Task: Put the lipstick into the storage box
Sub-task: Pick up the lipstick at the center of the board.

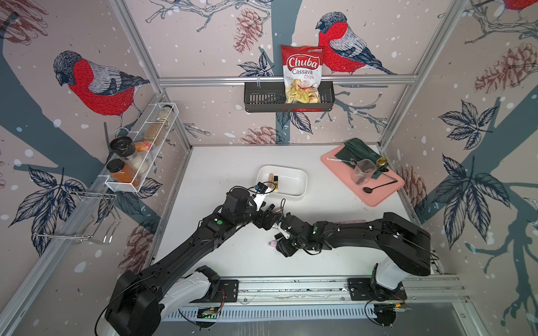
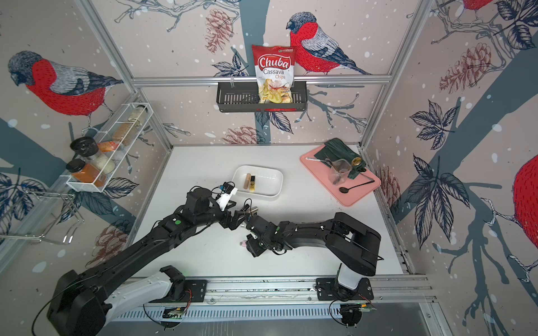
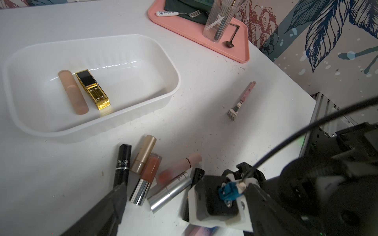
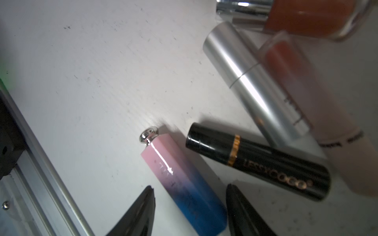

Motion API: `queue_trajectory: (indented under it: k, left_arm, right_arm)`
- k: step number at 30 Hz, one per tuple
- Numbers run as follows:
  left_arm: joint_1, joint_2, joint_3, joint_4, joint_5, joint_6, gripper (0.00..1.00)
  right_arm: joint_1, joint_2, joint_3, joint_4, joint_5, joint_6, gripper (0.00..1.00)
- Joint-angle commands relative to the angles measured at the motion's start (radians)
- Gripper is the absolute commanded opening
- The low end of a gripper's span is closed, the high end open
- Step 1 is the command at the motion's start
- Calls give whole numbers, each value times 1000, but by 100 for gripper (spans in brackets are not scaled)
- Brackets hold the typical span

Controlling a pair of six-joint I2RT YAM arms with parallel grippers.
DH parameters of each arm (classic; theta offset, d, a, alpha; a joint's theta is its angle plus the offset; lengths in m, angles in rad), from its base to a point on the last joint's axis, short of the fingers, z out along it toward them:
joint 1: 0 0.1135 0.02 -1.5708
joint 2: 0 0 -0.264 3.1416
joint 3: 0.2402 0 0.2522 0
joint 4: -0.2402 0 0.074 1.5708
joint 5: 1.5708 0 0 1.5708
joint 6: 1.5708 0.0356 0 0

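On worktop point(image 4: 81, 81): right hand point(image 4: 190, 186) open astride pink-blue lipstick point(image 4: 173, 169), no grip; left hand point(image 1: 269, 215) wide open nearby.

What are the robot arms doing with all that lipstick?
They are tidying lipsticks into the white storage box. A peach tube and a gold case already lie inside. The right gripper, open, straddles a pink-and-blue lipstick on the table, not gripping yet. The left gripper hangs open by the remaining pile.

Chip bag point(image 1: 302, 69) reads "Chuba Cassava Chips" | black tube point(image 3: 123, 163) shows "SHUZIL…" above "LIPSTICK", last letters unclear | gold-banded black tube point(image 4: 266, 165) carries gold lettering, "LESSXCOCO"
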Motion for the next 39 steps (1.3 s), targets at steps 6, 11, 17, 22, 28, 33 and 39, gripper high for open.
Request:
queue_trajectory:
  k: [6, 11, 17, 22, 28, 33, 39]
  left_arm:
    - [1, -133, -2, -5, -214, -11, 96]
    - [5, -211, -19, 9, -303, -15, 96]
    - [16, -210, -17, 7, -308, -20, 96]
    - [21, -202, -15, 4, -304, -22, 96]
    - [25, -210, -17, 5, -310, -25, 96]
    - [29, -211, -16, 5, -310, -26, 96]
    - [37, -219, -13, -1, -333, -29, 96]
  right_arm:
    - [49, 81, 39, -115, 101, -17, 59]
    - [57, 76, 36, -110, 100, -33, 56]
    - [60, 73, 34, -114, 113, -34, 48]
    - [61, 53, 29, -112, 126, -39, 37]
    - [63, -1, 27, -81, 131, -58, 27]
    - [59, -59, 30, -53, 129, -87, 22]
    - [-8, -149, 21, -8, 42, -85, 20]
